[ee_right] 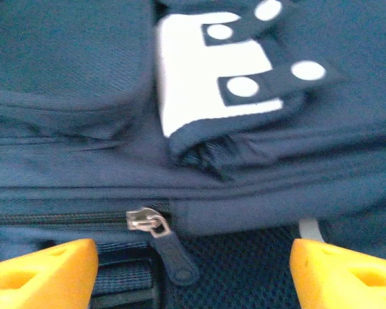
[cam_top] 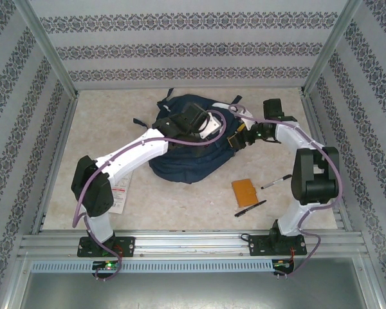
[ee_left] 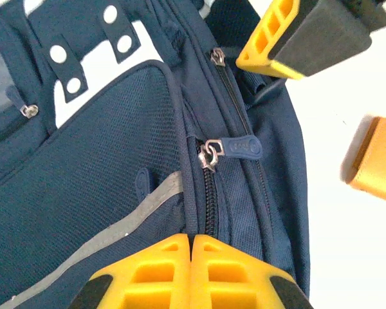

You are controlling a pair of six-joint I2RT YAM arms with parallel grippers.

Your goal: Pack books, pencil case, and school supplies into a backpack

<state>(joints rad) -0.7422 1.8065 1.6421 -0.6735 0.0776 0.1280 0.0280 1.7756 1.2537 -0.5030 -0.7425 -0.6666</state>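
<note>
The navy backpack [cam_top: 180, 161] lies in the middle of the table, white patch [ee_right: 199, 71] up. My left gripper [ee_left: 192, 243] is shut, its yellow tips pinched on the backpack's seam just below a zipper slider [ee_left: 209, 154]. My right gripper [ee_right: 193, 277] is open, one finger on each side of a silver zipper slider [ee_right: 145, 221] and its dark pull tab [ee_right: 177, 261]. One of the right gripper's fingers [ee_left: 276, 45] hangs over the bag's edge. A black pen [cam_top: 251, 208] and the white packet with red print [cam_top: 119, 193] lie on the table. The navy booklet is out of view.
A small orange rectangle [cam_top: 244, 192] lies right of the backpack, near a second pen [cam_top: 276, 181]. The packet sits partly under the left arm [cam_top: 93, 187]. Patterned walls close in the table on three sides.
</note>
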